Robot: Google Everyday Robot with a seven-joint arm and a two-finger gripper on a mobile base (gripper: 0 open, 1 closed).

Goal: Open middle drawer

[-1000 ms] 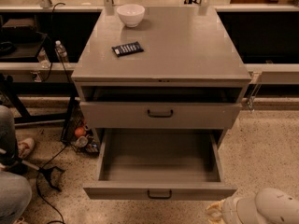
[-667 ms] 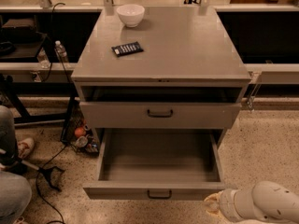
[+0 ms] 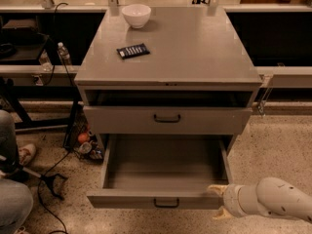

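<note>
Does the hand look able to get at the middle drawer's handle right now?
Likely yes: the hand sits beside the front of the pulled-out middle drawer, and the handle faces outward with nothing in between.

I see the grey surface [image 3: 204, 48] carrying a white bowl [image 3: 136, 15] far left and a flat dark device [image 3: 133, 50] nearer, the two apart. My hand [image 3: 218, 202] hangs near right, fingers spread, low over the speckled floor [image 3: 278, 145].

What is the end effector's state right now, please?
End effector: open, holding nothing, just off the right front corner of the pulled-out drawer.
</note>
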